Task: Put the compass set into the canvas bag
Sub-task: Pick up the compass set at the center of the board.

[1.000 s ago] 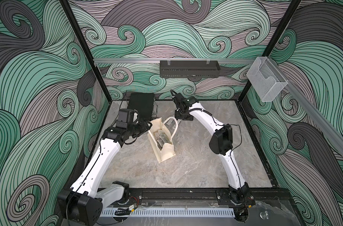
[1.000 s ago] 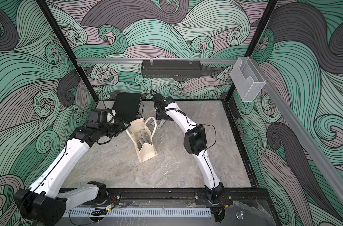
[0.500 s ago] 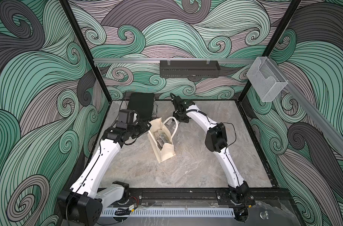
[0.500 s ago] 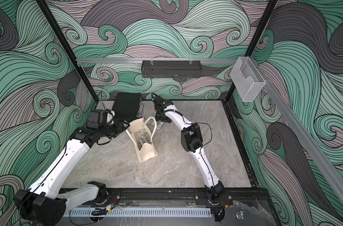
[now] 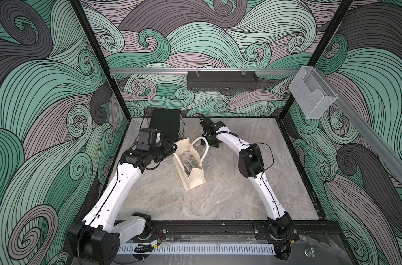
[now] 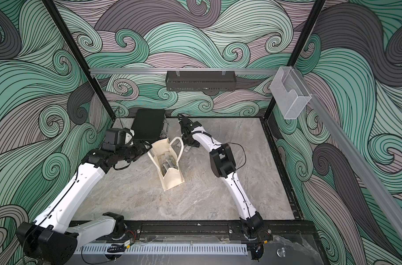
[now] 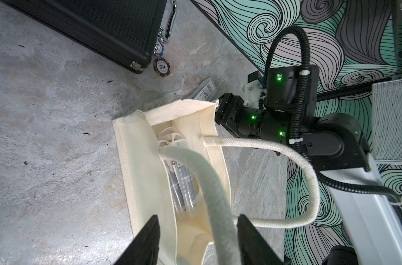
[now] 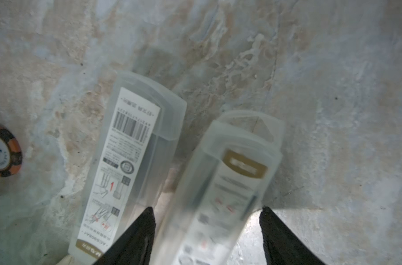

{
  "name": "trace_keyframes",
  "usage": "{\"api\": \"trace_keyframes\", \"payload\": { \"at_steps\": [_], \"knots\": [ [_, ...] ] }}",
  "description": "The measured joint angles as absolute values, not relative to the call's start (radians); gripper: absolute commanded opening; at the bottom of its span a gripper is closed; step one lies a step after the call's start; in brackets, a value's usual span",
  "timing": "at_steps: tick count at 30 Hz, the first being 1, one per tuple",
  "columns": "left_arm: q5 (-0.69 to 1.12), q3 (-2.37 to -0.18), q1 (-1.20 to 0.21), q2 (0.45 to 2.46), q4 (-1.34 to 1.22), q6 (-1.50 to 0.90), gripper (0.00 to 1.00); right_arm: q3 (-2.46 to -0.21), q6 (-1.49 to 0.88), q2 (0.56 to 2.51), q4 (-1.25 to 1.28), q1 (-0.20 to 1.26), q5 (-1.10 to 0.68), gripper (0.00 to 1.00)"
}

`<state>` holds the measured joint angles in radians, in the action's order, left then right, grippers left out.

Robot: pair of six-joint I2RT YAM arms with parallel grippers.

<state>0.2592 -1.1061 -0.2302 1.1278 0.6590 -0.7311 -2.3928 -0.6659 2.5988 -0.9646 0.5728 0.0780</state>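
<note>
Swirling teal, mauve and grey waves are printed on the enclosure walls, and a matt grey, marble-veined tabletop (image 5: 218, 197) is spread below them. Just left of its centre the canvas bag (image 5: 194, 181) is stood upright: a narrow, boxy tote of cream woven cloth with two rope-like loop handles. Its mouth is held agape, and clear plastic cases (image 5: 189, 161) are seen inside. The bag's nearer handle is loosely between the half-open black fingers of the left gripper (image 7: 198, 216), at the bag's 10 o'clock corner. At about 1 o'clock from the bag the compass set (image 8: 220, 183), a long translucent plastic case with a gold-trimmed label, is found between the two black fingers of the right gripper (image 8: 207, 208). The case is smeared in the wrist view, so it cannot be told whether the pads are pressed on it or stand just clear. A second clear case (image 8: 126, 160) is laid flat just beside it, barcode label upward. A ribbed black hard case (image 5: 165, 124) with chromed latches is set at 11 o'clock against the back wall, and an orange-and-black poker chip (image 7: 161, 66) is seen at its corner. Compared with a second ago, the right arm has been lowered and its elbow drawn slightly toward the bag; the bag, the left arm and the black hard case are unmoved.
</note>
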Motion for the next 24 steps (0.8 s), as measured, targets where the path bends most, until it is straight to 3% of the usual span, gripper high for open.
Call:
{"api": "trace_keyframes", "payload": {
  "at_steps": [6,16,24],
  "knots": [
    [0.258,-1.106,-0.230,1.128,0.660,-0.731,0.56,-2.387,-0.665,2.606,-0.961,0.572,0.071,0.68],
    [0.238,-1.107,-0.230,1.128,0.682,-0.725,0.56,-2.308,-0.637,2.566,-0.936,0.551,0.067,0.46],
    [0.189,-1.138,-0.231,1.124,0.738,-0.709,0.56,-2.215,-0.611,2.496,-0.948,0.536,0.056,0.43]
  ]
}}
